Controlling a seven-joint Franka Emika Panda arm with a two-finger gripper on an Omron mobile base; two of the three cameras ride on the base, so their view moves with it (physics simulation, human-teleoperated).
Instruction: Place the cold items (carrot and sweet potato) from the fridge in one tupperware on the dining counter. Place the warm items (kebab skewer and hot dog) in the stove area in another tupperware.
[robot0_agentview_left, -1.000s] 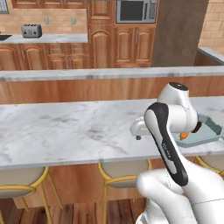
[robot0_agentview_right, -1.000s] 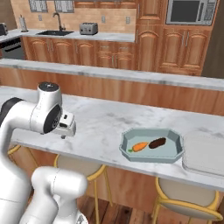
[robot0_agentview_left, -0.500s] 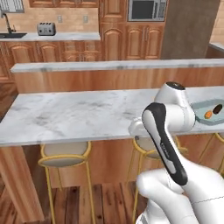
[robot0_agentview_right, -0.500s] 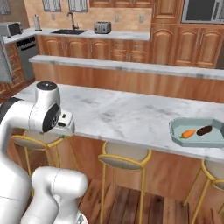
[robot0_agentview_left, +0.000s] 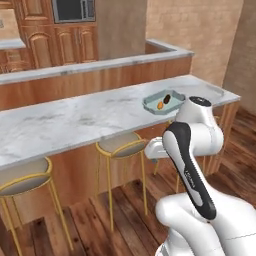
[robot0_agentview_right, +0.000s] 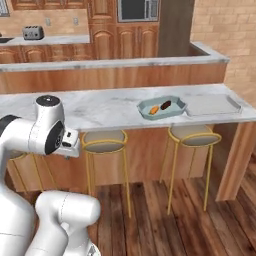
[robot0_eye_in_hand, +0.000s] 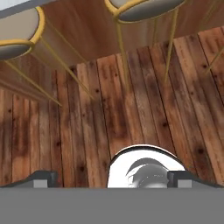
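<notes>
while over floor (robot0_eye_in_hand: 131, 100), claw (robot0_eye_in_hand: 112, 177) spread wide (nothing gripped).

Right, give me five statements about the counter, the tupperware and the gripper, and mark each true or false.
1. The teal tupperware on the marble dining counter holds two items. True: an orange item and a dark item.
2. The second container beside it holds a hot dog. False: nothing shows inside it.
3. The gripper is shut on a carrot. False: it is open and holds nothing, pointing down at the wooden floor.
4. Yellow-framed stools stand under the counter. True.
5. The tupperware sits on a stool seat. False: it rests on the countertop.
</notes>
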